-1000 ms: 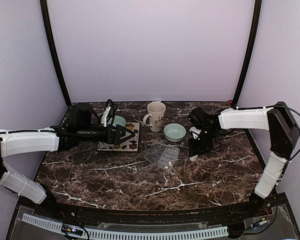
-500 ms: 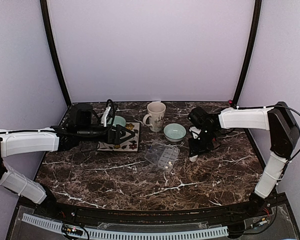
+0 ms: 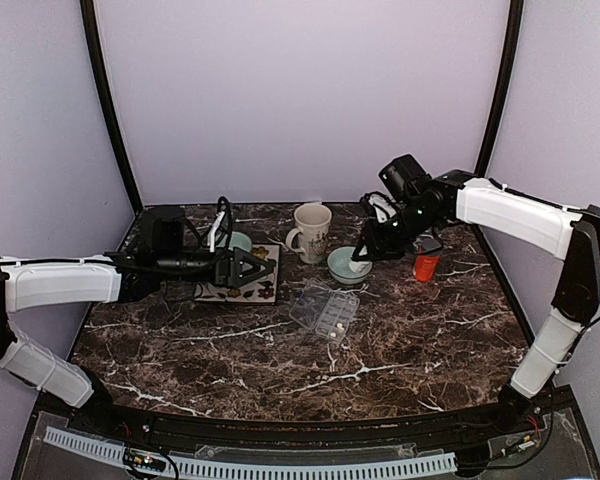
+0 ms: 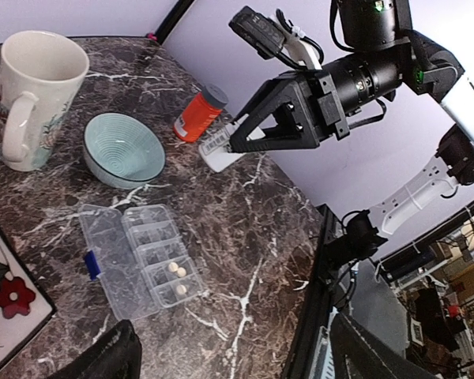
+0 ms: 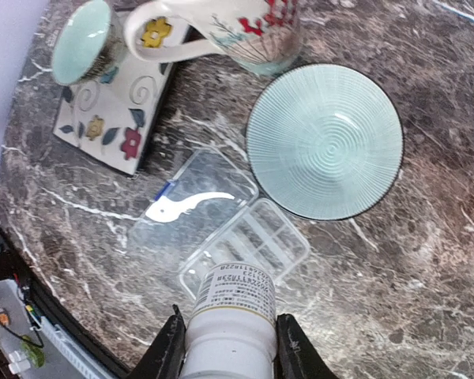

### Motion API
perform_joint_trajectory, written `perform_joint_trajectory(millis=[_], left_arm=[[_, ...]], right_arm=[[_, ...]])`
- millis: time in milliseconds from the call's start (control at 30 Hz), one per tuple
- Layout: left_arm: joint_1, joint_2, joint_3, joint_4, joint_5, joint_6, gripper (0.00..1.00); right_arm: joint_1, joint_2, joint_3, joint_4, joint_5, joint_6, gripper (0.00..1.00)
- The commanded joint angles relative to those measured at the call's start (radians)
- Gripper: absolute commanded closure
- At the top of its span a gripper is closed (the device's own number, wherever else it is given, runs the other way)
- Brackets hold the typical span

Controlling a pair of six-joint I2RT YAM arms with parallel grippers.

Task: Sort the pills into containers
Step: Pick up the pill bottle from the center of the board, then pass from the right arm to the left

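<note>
The right gripper [image 5: 229,351] is clamping a white labelled bottle [image 5: 233,304] between its fingers and holding it in the air, well above the table. In the right wrist view, the bottle is hanging over the clear pill box [image 4: 110,245], which is lying open near the middle of the marble table [image 3: 230,370] with its lid folded flat. About three pale pills [image 4: 176,270] are sitting in two neighbouring compartments at one end of the row; the other compartments look bare. In the top view, a pale green bowl [image 3: 348,266] is standing at 1 o'clock of the box, a mug [image 3: 311,231] at 11 o'clock of that bowl, and an orange bottle [image 3: 426,266] at 3 o'clock of it. The left gripper [image 3: 265,268] is hovering over a floral tile [image 3: 242,290] at 9 o'clock of the box, its fingers spread wide and holding nothing.

The step in hand appears to be bringing the bottle toward the left gripper. Whether its cap is on cannot be told. Next, the left gripper likely needs to close on the bottle before the right one lets go.
</note>
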Motion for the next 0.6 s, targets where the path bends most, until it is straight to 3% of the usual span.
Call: perform_joint_trajectory(millis=[0, 333, 567], left_arm=[[0.009, 0.018, 0.035, 0.139, 0.159, -0.078, 0.16], [0.051, 0.11, 0.07, 0.365, 0.321, -0.251, 0.14], [0.058, 0.152, 0.082, 0.485, 0.337, -0.337, 0.15]], right_arm=[[0.0, -0.036, 0.049, 0.082, -0.209, 0.042, 0.96], [0.03, -0.044, 0.078, 0.297, -0.493, 0.162, 0.96], [0.067, -0.034, 0.098, 0.387, -0.567, 0.226, 0.97]])
